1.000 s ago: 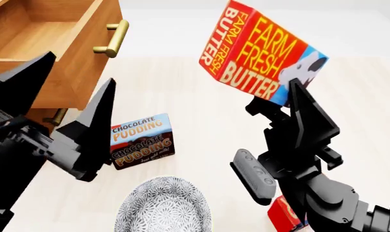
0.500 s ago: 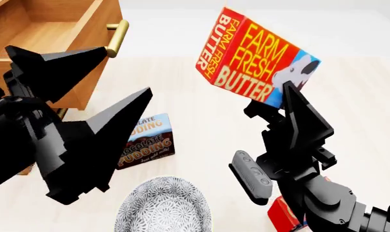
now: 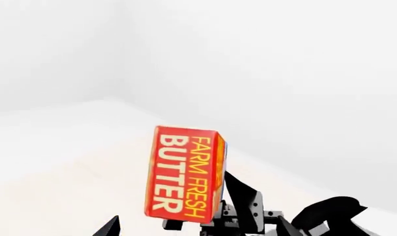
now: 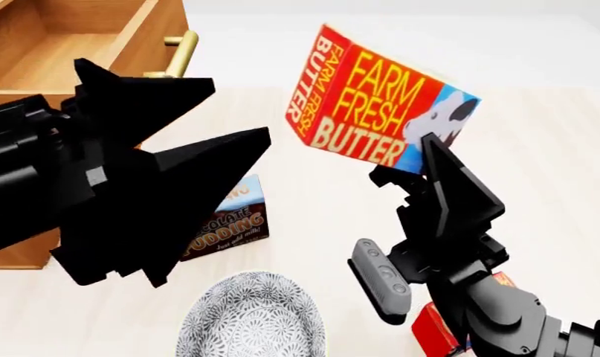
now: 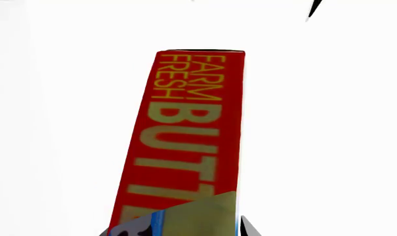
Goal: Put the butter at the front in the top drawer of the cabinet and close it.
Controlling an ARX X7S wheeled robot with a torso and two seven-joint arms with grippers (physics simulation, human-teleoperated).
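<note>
My right gripper (image 4: 430,149) is shut on the butter (image 4: 379,104), a red-and-orange carton with a blue cow panel. It holds it tilted, high above the table and to the right of the cabinet. The carton also shows in the left wrist view (image 3: 185,172) and fills the right wrist view (image 5: 185,137). My left gripper (image 4: 235,111) is open and empty, its black fingers pointing right toward the carton with a gap between. The top drawer (image 4: 42,59) stands pulled open at the upper left, its brass handle (image 4: 181,52) just above my left gripper. The cabinet (image 4: 22,256) is mostly hidden behind my left arm.
A brown-and-blue chocolate pudding box (image 4: 235,223) lies on the table below my left gripper. A patterned grey bowl (image 4: 250,316) sits at the front edge. A second butter carton (image 4: 433,327) lies at the front right, partly hidden by my right arm.
My left gripper has risen and swung right, in front of the drawer, toward the carton. My right gripper has moved the butter a little to the left.
</note>
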